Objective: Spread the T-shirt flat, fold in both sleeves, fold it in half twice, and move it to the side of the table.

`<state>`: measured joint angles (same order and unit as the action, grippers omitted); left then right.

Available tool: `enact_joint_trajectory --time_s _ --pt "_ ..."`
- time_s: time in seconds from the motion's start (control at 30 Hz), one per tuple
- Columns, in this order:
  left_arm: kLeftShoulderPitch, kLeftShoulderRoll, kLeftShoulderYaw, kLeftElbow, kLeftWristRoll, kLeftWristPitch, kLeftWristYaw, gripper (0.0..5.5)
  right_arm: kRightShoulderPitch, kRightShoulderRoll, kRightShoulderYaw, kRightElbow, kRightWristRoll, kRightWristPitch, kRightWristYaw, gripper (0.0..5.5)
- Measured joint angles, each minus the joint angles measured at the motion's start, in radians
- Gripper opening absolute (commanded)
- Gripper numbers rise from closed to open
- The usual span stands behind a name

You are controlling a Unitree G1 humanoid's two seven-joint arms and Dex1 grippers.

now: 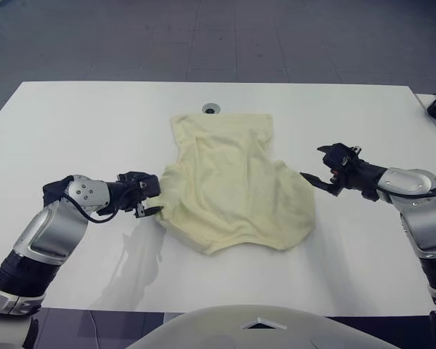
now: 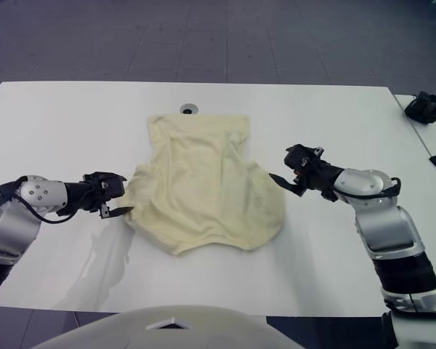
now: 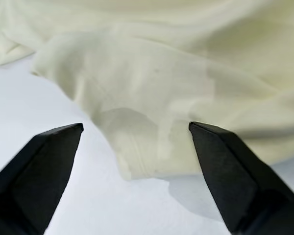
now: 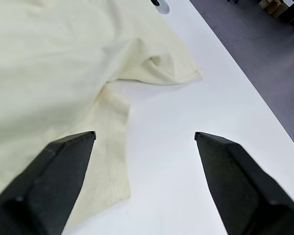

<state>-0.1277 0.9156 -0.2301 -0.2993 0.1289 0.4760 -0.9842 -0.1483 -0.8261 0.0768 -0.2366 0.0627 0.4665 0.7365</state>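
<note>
- Head view: the shirt (image 1: 232, 182) lies bunched in the middle of the table (image 1: 73, 123). It looks soft, light and limp, and is best pinched at a hem or sleeve edge.
- Left wrist: the left gripper (image 3: 136, 125) gapes wide and empty, just short of a folded edge, possibly a sleeve.
- Right wrist: the right gripper (image 4: 145, 133) is also wide open, holding nothing, beside the shirt's edge.

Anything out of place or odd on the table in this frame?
The T-shirt lies rumpled on the table, not flat: its near half bunches into loose folds. The left gripper and right gripper sit open at its sides, holding nothing. Nothing looks spilled or damaged.
</note>
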Motion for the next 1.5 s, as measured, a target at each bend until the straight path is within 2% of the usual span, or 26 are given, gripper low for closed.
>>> enact_joint_trajectory --time_s 0.17,0.23,0.43,0.73,1.07,1.3,1.5 --pt "0.002 0.034 0.0 0.001 0.006 -0.02 -0.011 5.37 0.007 0.012 0.046 0.067 -0.06 -0.061 -0.005 5.19" --pt "0.003 0.052 0.001 0.002 0.007 -0.021 -0.015 5.4 0.019 0.012 0.055 0.083 -0.08 -0.071 -0.006 5.38" --pt "0.015 0.103 -0.007 0.008 0.017 -0.042 -0.036 5.4 0.067 -0.009 0.051 0.092 -0.118 -0.071 -0.006 5.38" --pt "0.014 0.136 -0.003 0.075 0.025 -0.1 -0.053 5.4 0.286 -0.187 -0.014 -0.102 -0.088 -0.068 0.13 5.38" --pt "0.011 0.153 0.031 0.132 -0.005 -0.144 -0.091 5.4 0.292 -0.184 -0.031 -0.152 -0.06 0.006 0.139 5.38" --pt "0.051 0.159 0.133 -0.063 -0.154 -0.038 -0.16 5.4 0.262 -0.141 -0.069 -0.215 0.009 0.087 0.131 5.38" --pt "0.075 0.158 0.15 -0.238 -0.211 0.059 -0.153 5.4 0.259 -0.139 -0.085 -0.262 0.038 0.125 0.125 5.38"
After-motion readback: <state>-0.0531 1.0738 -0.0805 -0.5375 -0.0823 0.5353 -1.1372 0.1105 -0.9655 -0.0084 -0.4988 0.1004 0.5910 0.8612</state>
